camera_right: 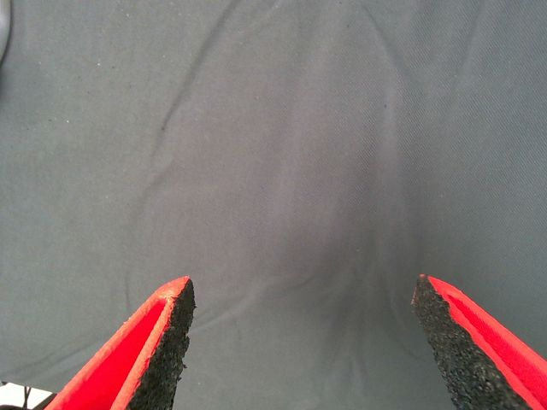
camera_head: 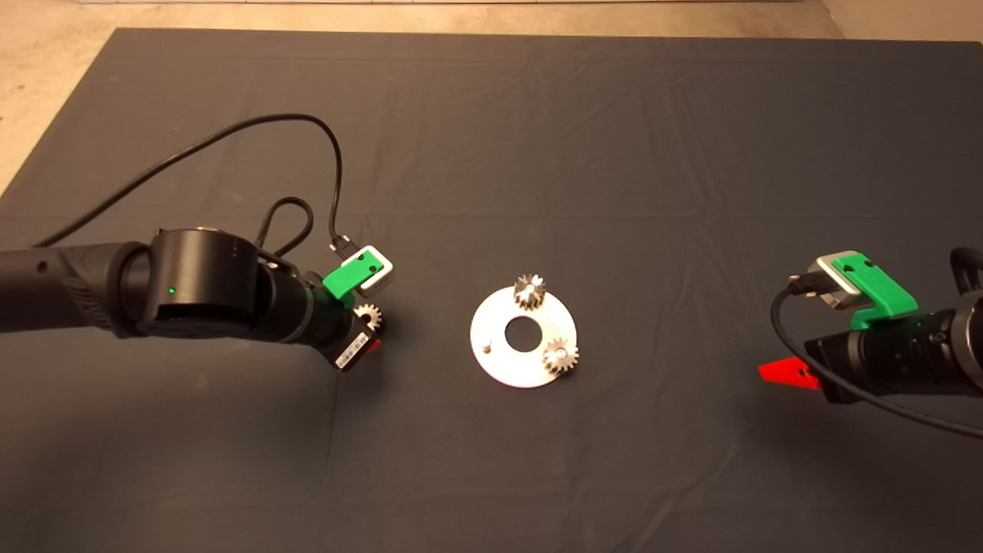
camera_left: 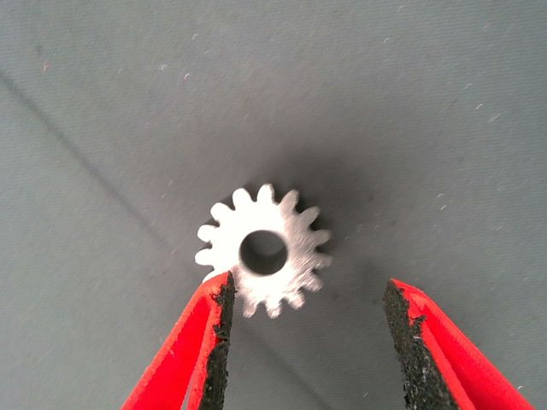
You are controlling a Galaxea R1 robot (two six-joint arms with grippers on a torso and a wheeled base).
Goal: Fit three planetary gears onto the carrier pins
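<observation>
In the head view the left hand is mostly hidden under its own black wrist; only a sliver of red shows beside the loose gear, so that view does not show whether a finger touches it. In the left wrist view both fingers are cut off by the picture's edge. The right hand shows one red finger in the head view; the other is hidden behind the arm. Both arms run out of the head view at the left and right edges. On the disc, two pins are hidden under the seated gears. The bare pin is too small to tell its shape.
</observation>
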